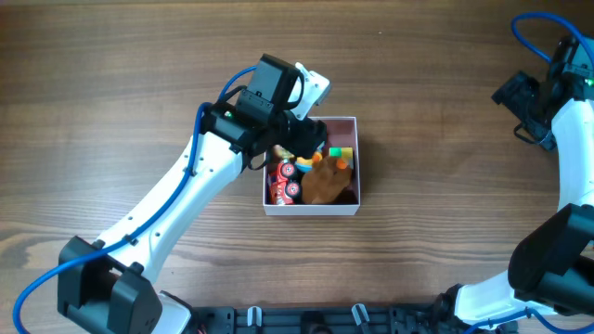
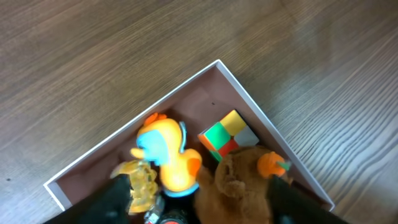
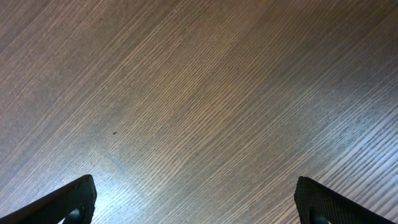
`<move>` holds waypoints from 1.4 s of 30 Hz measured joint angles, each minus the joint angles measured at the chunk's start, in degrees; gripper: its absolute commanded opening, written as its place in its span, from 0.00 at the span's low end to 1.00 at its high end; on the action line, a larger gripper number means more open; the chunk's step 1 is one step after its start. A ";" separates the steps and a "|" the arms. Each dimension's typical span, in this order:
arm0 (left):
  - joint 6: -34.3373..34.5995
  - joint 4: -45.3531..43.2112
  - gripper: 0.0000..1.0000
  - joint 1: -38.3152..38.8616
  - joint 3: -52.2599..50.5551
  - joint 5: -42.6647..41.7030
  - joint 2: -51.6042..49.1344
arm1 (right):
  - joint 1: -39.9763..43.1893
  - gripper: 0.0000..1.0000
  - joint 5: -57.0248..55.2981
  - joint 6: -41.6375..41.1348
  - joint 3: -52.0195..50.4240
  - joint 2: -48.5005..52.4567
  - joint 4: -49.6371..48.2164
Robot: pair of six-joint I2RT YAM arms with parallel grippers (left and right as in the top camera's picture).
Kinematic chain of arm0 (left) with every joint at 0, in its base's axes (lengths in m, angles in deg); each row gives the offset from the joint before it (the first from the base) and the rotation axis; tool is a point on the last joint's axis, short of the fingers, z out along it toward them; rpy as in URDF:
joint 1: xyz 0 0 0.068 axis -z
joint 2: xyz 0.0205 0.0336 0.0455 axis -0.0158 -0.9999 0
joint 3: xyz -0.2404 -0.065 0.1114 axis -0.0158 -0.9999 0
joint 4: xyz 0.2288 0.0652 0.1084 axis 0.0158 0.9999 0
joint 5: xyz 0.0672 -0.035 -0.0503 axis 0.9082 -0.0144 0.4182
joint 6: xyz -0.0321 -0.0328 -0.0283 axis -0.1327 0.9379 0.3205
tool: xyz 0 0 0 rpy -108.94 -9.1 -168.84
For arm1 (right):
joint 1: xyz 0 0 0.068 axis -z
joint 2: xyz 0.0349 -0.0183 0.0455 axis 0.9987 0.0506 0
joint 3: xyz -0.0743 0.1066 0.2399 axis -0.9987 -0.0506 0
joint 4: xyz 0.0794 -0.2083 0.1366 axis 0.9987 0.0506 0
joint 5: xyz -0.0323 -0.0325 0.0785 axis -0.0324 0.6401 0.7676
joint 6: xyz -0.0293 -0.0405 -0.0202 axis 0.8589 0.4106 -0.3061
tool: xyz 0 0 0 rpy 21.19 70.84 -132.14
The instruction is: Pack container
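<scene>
The white-walled, pink-floored container (image 1: 311,210) sits mid-tabletop (image 1: 445,241), holding a yellow duck toy (image 2: 169,155), a multicoloured cube (image 2: 225,134), a brown plush (image 2: 239,186) and a red wheeled toy (image 1: 283,184), with the left claw (image 2: 199,205) spread just above it and the right claw (image 3: 199,208) spread well off to the right.

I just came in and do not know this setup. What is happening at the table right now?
The left gripper hangs open directly above the container, its fingers wide apart. Inside the container lie a yellow duck toy, a coloured cube, a brown plush and a red toy car. The right gripper is also open, off to the side over the table.
</scene>
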 measured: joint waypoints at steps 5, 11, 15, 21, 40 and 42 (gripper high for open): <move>0.68 -0.96 1.00 0.00 0.00 6.78 -0.02 | 0.02 1.00 0.00 0.00 0.00 0.00 0.00; 5.40 0.57 1.00 0.00 -0.35 22.21 10.34 | 0.02 1.00 0.00 0.00 0.00 0.00 -0.02; 5.99 7.65 1.00 0.00 -0.28 26.36 26.21 | 0.02 1.00 0.00 0.00 0.00 0.00 0.02; 6.62 14.43 1.00 -1.70 -0.63 29.14 39.69 | 0.02 1.00 0.00 0.00 0.00 0.00 -0.02; 15.45 -16.94 1.00 -12.20 -29.20 -0.09 24.09 | 0.02 1.00 0.00 0.00 0.00 0.00 0.00; 18.93 -17.16 1.00 -12.20 -29.20 -1.97 19.67 | 0.02 1.00 0.00 0.00 0.00 0.00 0.02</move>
